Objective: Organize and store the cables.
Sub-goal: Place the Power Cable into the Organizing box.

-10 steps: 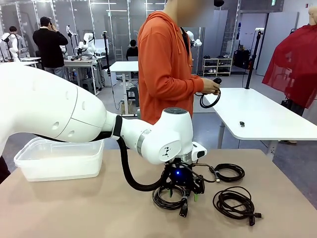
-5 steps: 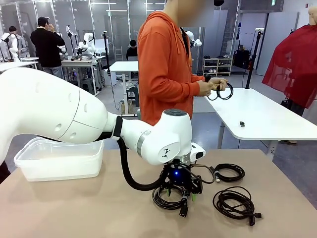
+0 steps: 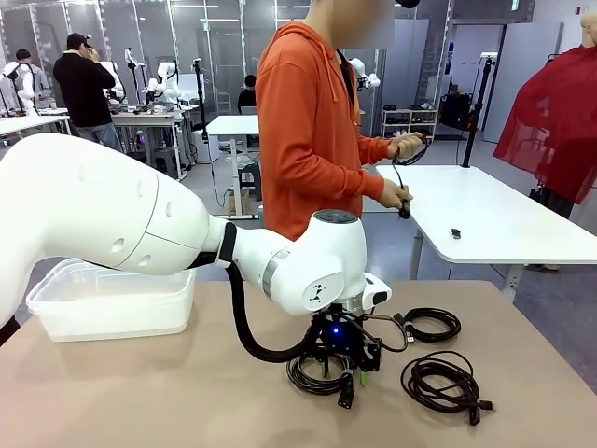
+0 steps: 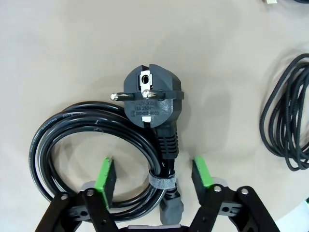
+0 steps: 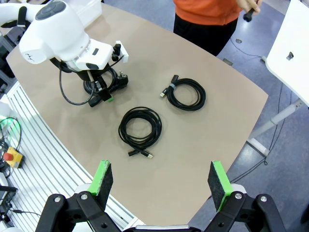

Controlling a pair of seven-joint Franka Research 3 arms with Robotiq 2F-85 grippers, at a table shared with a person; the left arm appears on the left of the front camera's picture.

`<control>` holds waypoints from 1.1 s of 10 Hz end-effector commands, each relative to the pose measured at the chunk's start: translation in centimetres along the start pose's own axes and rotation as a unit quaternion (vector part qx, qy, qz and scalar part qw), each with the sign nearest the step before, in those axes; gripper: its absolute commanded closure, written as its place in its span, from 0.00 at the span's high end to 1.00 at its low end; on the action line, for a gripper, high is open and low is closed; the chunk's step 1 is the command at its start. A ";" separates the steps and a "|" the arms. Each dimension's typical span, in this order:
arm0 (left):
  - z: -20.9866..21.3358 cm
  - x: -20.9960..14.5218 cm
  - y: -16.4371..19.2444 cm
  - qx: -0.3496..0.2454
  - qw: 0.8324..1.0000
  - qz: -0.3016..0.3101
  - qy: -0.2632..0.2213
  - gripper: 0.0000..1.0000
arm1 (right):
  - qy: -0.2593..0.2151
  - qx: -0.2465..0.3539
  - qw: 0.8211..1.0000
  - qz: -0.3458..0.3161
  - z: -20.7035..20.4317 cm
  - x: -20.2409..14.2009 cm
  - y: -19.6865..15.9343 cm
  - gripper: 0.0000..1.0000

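On the tan tabletop (image 3: 140, 392), the white left arm (image 3: 103, 215) bends down over a coiled black power cord (image 4: 72, 121).
Across the table a person in an orange hoodie (image 3: 308, 140) stretches a thin black cord (image 3: 395, 173) between both hands. A translucent plastic bin (image 3: 56, 308) sits at the table's left end. Two more coiled black cables, one (image 5: 157, 126) nearer the robot and one (image 5: 200, 96) farther off, lie apart on the table to the right. The right gripper (image 5: 160, 169) hangs high above the table, jaws spread wide and empty. The left gripper (image 4: 152, 169) straddles the power cord's tied neck, jaws part spread, with a gap to the right pad. Its round two-pin plug (image 4: 152, 92) lies flat beyond the fingertips, with a grey strap (image 4: 161, 182) binding the loops.
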State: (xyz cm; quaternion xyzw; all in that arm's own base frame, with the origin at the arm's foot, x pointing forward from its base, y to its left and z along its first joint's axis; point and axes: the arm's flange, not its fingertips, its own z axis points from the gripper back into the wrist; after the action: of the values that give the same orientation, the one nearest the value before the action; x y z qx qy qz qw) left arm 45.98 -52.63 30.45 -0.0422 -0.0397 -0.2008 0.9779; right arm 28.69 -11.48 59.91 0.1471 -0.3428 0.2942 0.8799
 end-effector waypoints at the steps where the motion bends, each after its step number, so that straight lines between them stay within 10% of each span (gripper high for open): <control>1: 0.2 0.8 -0.4 0.017 1.000 -0.019 0.000 0.66 | -0.002 0.001 1.000 0.001 -0.1 0.0 0.0 1.00; 7: 0.8 0.6 -0.4 0.009 1.000 -0.013 0.006 0.06 | -0.002 0.001 1.000 0.001 -0.1 0.0 0.0 1.00; 11: 3.7 0.1 -0.4 -0.008 1.000 0.003 0.025 0.00 | -0.002 0.001 1.000 0.001 -0.1 0.0 0.0 1.00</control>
State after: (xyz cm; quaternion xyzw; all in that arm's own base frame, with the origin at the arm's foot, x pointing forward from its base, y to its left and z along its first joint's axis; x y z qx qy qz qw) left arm 46.08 -53.02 32.18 -0.0368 -0.0344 -0.2046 0.9776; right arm 28.69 -11.48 59.91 0.1471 -0.3427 0.2943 0.8799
